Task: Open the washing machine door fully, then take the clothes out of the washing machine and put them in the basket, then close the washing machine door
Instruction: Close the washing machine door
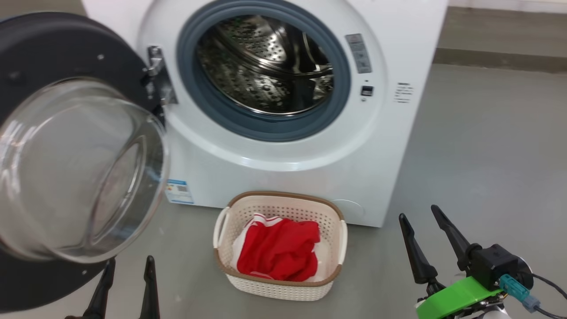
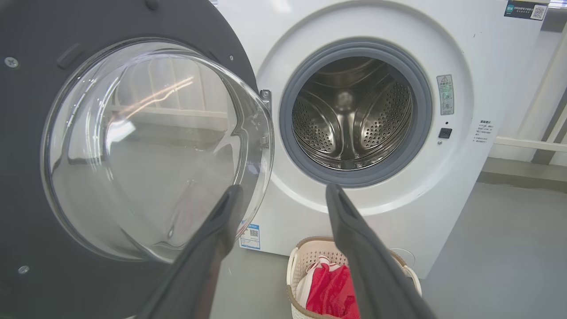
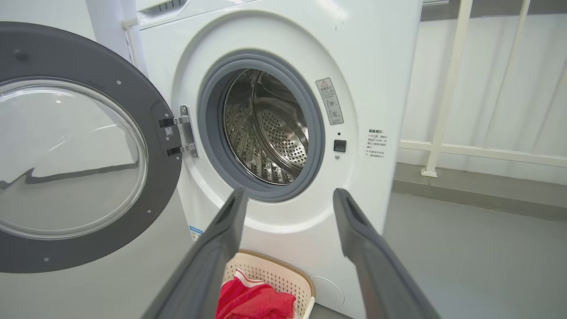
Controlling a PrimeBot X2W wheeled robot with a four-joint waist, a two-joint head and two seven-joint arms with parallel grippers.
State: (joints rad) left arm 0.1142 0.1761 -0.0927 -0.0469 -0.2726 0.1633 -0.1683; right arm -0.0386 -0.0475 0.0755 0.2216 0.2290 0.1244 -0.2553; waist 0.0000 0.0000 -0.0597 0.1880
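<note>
Head view | clothes (image 1: 280, 250): red, white-trimmed, crumpled | in basket (image 1: 283, 201)

Clothes (image 1: 279, 250) in basket (image 1: 283, 201) before washing machine (image 1: 390, 146)

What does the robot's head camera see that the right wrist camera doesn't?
Head view: the left gripper, jaws open, and the whole basket with both handles. Right wrist view: a white railing beside the washing machine. Both: the washing machine door standing open, the steel drum, the red clothes in the basket, and the right gripper, jaws open.
</note>
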